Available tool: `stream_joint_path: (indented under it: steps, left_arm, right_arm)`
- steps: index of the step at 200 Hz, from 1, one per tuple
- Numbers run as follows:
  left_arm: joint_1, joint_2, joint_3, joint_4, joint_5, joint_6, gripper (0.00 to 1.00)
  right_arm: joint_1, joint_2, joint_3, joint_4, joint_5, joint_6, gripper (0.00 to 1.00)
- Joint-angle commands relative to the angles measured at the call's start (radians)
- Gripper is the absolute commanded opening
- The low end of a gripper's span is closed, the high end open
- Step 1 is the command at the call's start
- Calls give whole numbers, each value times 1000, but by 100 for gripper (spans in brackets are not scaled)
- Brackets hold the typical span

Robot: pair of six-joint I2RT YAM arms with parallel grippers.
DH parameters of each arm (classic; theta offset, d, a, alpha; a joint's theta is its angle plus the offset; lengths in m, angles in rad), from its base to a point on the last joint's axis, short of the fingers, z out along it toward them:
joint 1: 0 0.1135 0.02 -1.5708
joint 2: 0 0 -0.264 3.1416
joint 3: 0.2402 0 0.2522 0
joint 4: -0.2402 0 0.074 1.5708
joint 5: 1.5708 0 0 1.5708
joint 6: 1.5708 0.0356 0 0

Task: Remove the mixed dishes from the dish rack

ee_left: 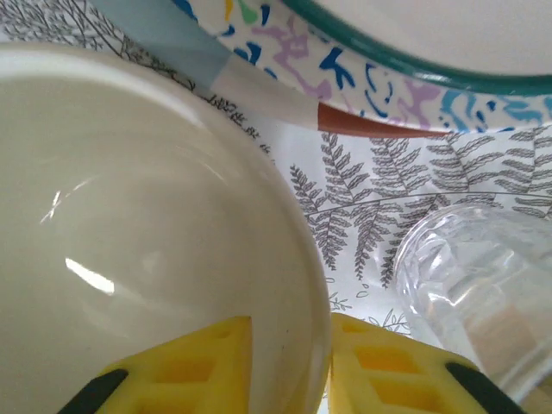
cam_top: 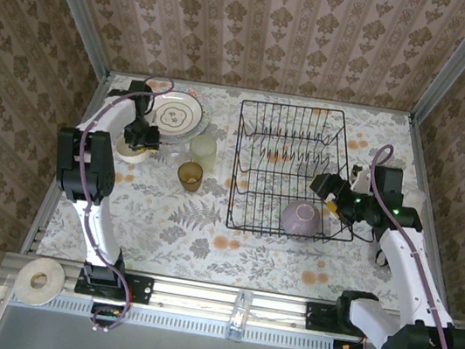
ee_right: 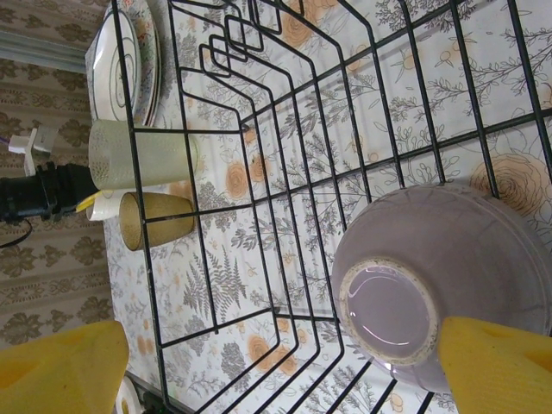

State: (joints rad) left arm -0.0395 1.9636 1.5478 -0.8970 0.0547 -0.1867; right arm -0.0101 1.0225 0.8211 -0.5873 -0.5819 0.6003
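Unloading nearly done, judging by the layout. At far left, left gripper (ee_left: 291, 332) straddling rim of cream bowl (ee_left: 129, 241), one pad inside, one outside; jaws narrow, can't tell whether pinching or free. Sits upright on table, just beside plates (cam_top: 176, 114) and glass (ee_left: 483, 285). Over at rack (cam_top: 294, 106), right gripper (ee_right: 280, 345) gaping wide, empty, poised by lilac bowl (cam_top: 301, 216), upturned in near right corner. Next, probably: lift left clear without dragging the rim; lower right around lilac bowl, dodging wires, then close.
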Motion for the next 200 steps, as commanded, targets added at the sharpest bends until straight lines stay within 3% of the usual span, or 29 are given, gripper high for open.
stream_joint_path:
  steps: [1,48,75,99,110,139,163,180,200]
  left_arm:
    - [0,-54,36,-42,-23,9,30]
    - [7,-142,54,-66,-33,18,42]
    - [13,-240,42,-69,-35,29,57]
    - [14,-369,2,-48,-12,28,77]
    - [15,-447,-41,-5,49,30,99]
    - [19,-715,-271,252,258,-72,100]
    - [2,-884,-410,425,401,-208,100]
    - [-97,-958,-459,475,430,-216,100]
    - [-291,-1005,-482,458,338,-154,99]
  right_arm:
    - [6,-19,-12,-29,7,-21,94]
    - [6,-30,1,-54,19,-29,94]
    - [7,-38,-4,-81,42,-43,95]
    - [13,-39,-4,-128,77,-71,97]
    - [26,-41,-7,-146,103,-81,99]
    - [91,-31,-2,-195,221,-110,100]
    - [214,-3,5,-228,399,-117,100]
    - [289,30,2,-232,488,-105,100]
    - [348,79,-5,-226,558,-78,100]
